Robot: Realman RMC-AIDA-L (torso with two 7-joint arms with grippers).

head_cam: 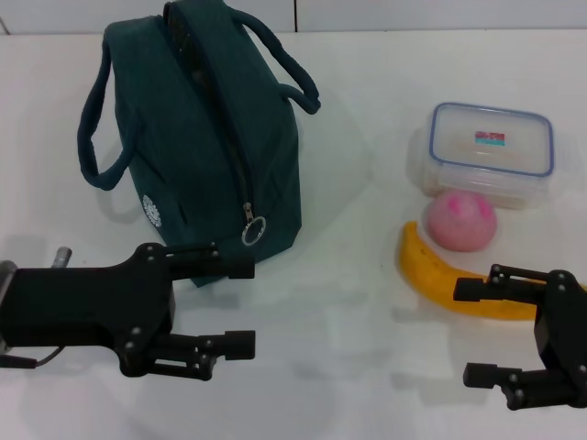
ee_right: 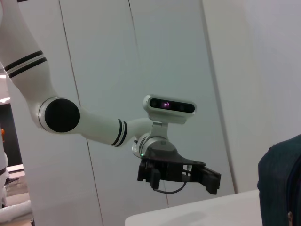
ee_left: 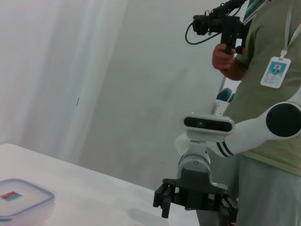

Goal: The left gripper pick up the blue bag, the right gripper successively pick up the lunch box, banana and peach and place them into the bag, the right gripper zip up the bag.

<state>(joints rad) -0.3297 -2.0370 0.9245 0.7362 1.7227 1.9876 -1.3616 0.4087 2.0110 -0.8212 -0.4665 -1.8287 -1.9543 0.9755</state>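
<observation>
The blue bag [head_cam: 202,128] stands upright on the white table at the back left, its handles drooping to both sides and its silver ring pull [head_cam: 253,230] hanging at the near end. My left gripper [head_cam: 240,305] hovers open just in front of the bag, holding nothing. On the right, the lunch box [head_cam: 491,151] lies farthest back, the peach [head_cam: 460,221] touches its near side, and the banana [head_cam: 440,280] lies in front of the peach. My right gripper [head_cam: 463,332] is open and empty at the banana's near side.
The left wrist view shows the lunch box [ee_left: 21,200] and, farther off, the right gripper [ee_left: 193,200]. A person [ee_left: 268,84] holding a camera stands beyond the table. In the right wrist view, the left gripper [ee_right: 181,174] and an edge of the bag [ee_right: 282,183] appear.
</observation>
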